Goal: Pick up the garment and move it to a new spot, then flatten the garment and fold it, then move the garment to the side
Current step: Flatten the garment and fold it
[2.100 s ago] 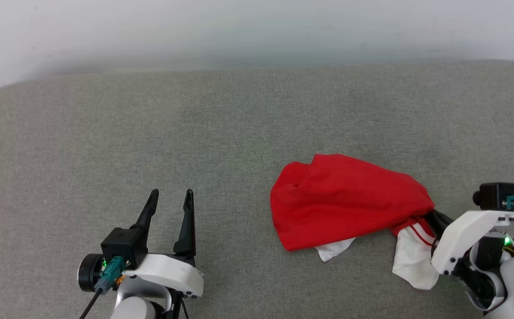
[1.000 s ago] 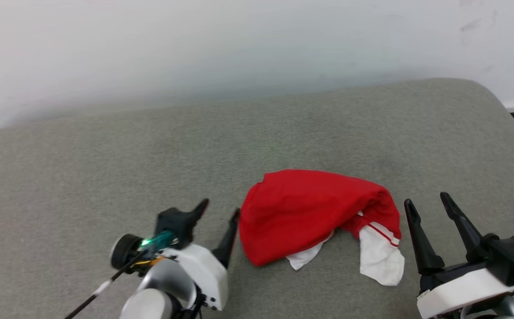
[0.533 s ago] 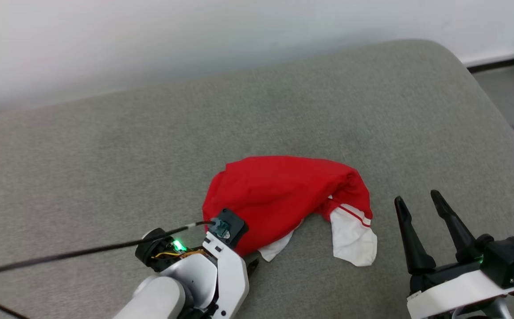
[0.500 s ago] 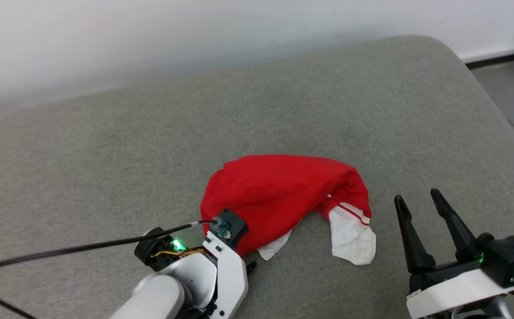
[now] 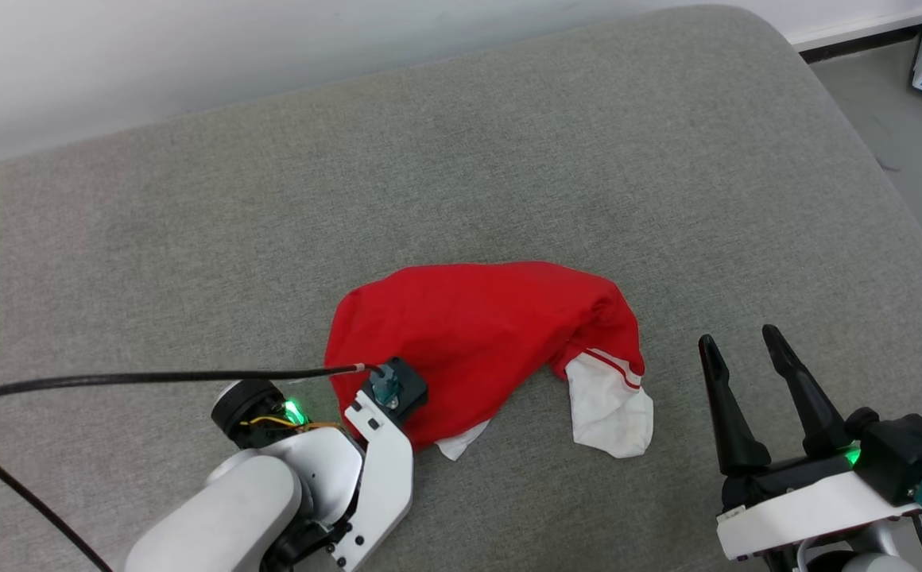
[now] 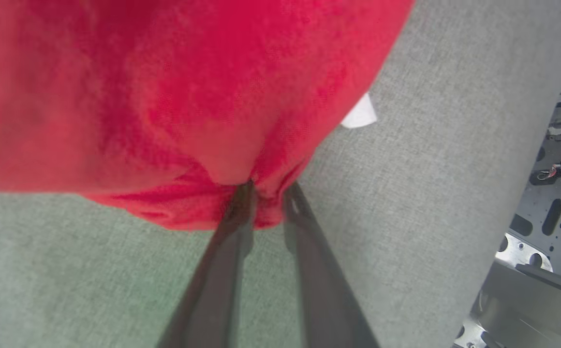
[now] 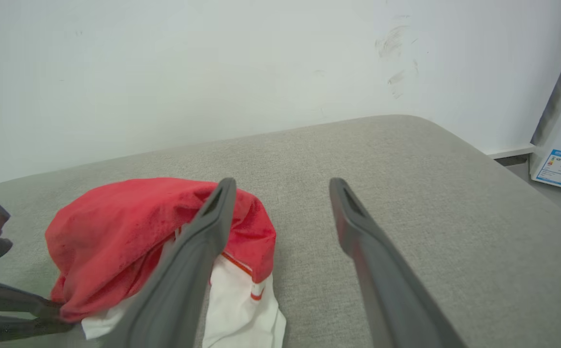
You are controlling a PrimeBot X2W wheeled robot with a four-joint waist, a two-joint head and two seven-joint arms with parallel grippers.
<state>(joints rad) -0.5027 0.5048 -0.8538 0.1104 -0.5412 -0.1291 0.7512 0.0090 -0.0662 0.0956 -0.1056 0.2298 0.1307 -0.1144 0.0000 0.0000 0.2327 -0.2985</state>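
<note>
The garment (image 5: 477,334) is red with a white sleeve (image 5: 608,405) trimmed in red stripes, the cushion (image 5: 509,159) speckled grey.

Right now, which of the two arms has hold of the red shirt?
The left gripper: its jaws pinch the near edge of the shirt. The right gripper stands apart from it, jaws open and empty.

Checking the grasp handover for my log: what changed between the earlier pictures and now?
The right gripper let go of the garment at its right end and drew back, open. The left gripper came across to its near left edge and pinches red fabric. The garment stays crumpled on the grey cushion.
</note>
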